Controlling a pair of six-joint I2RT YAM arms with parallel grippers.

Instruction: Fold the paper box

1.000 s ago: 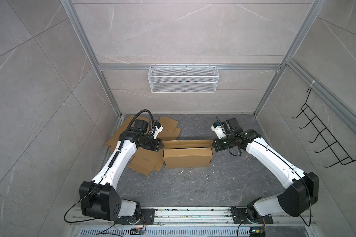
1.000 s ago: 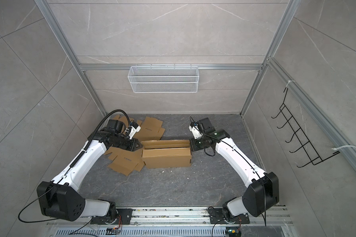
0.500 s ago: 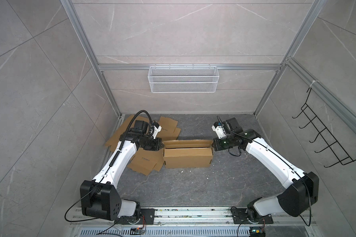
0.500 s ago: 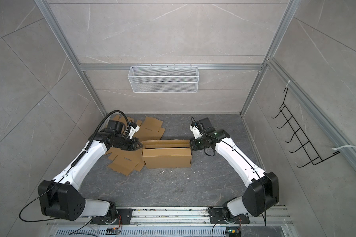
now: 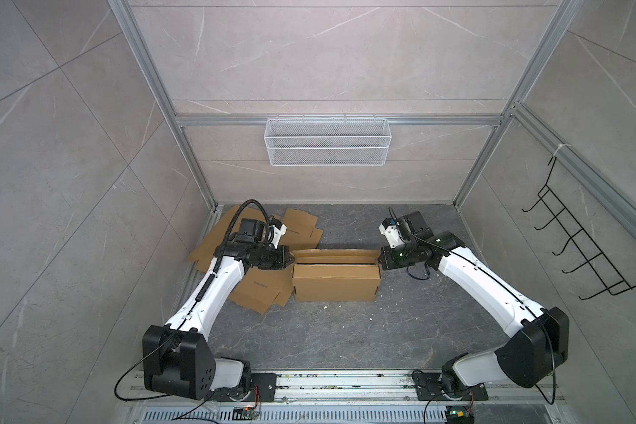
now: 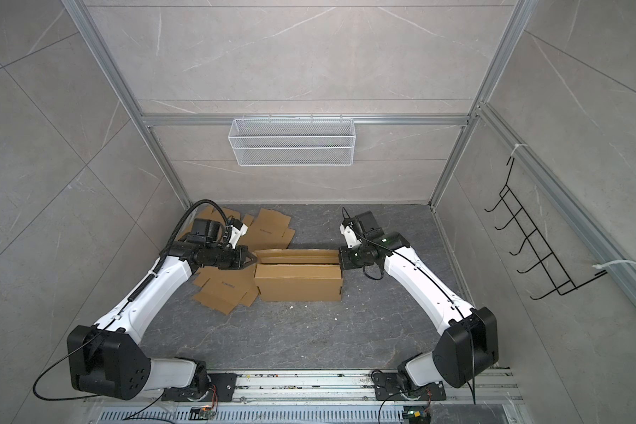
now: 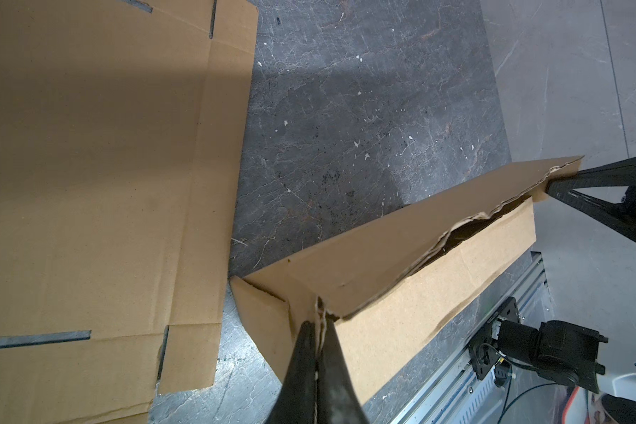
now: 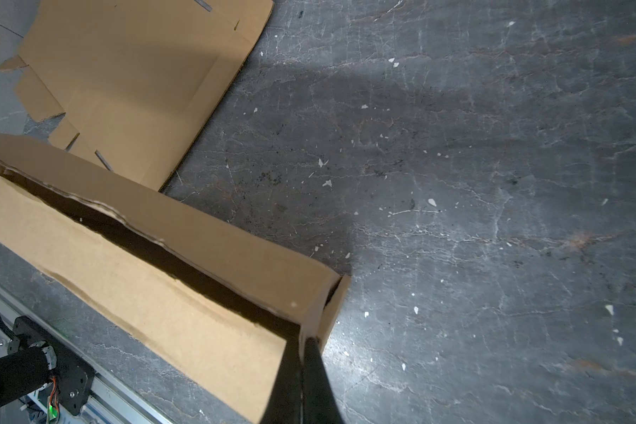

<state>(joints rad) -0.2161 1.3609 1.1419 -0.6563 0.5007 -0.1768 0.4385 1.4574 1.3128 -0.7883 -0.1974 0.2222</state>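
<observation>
Jaws of left gripper [image 7: 318, 325] and right gripper [image 8: 303, 339] pinch opposite end rims of the brown rectangular cardboard box [image 5: 335, 288]. Uneven pull could tear frayed rim.

Left of paper box [image 5: 335, 284], cardboard sheets [image 5: 259, 292] on floor [image 5: 346, 330]

**Our count of the cell**

We count one paper box [image 5: 335, 288] between two grippers, the left gripper [image 5: 291, 258] and the right gripper [image 5: 379, 261]. Beside the left gripper we see at least three flat cardboard blanks [image 5: 300, 227]. Beyond both grippers we count one wire basket [image 5: 327, 147] and one hook rack [image 5: 582, 230].
</observation>
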